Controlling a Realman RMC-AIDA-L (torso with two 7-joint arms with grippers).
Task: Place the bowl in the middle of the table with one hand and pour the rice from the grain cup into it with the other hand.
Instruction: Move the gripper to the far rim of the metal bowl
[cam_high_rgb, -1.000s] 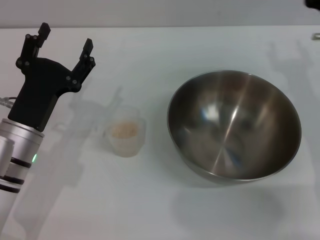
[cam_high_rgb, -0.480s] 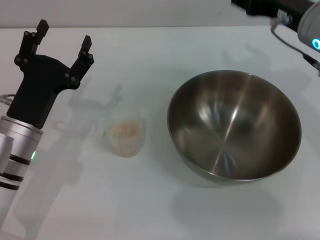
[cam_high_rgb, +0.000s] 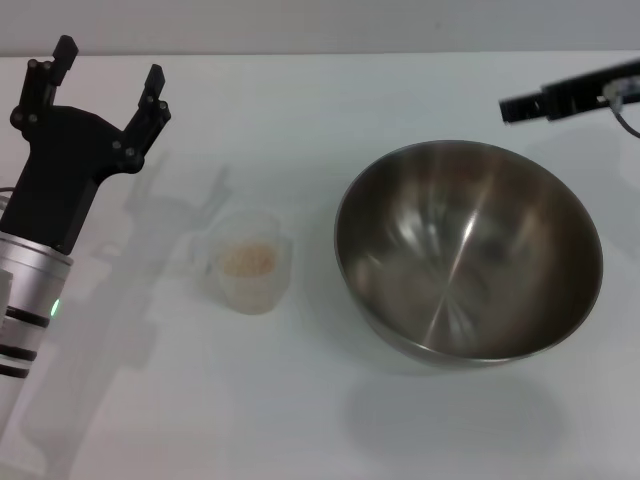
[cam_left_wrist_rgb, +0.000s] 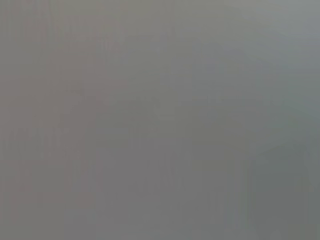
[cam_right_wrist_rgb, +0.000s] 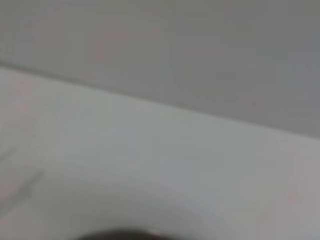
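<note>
A white table (cam_high_rgb: 300, 420) carries a wide steel bowl (cam_high_rgb: 468, 250), standing upright just beneath and nearer the robot than the right gripper (cam_high_rgb: 525, 104), a dark bar entering from the far right edge; whether its fingers are apart cannot be told. The left gripper (cam_high_rgb: 108, 75) hovers at the far left, fingers spread wide and holding nothing. The grain cup (cam_high_rgb: 250, 262) stands upright to its right and nearer the robot, well apart from it, with rice (cam_high_rgb: 247, 259) inside.
</note>
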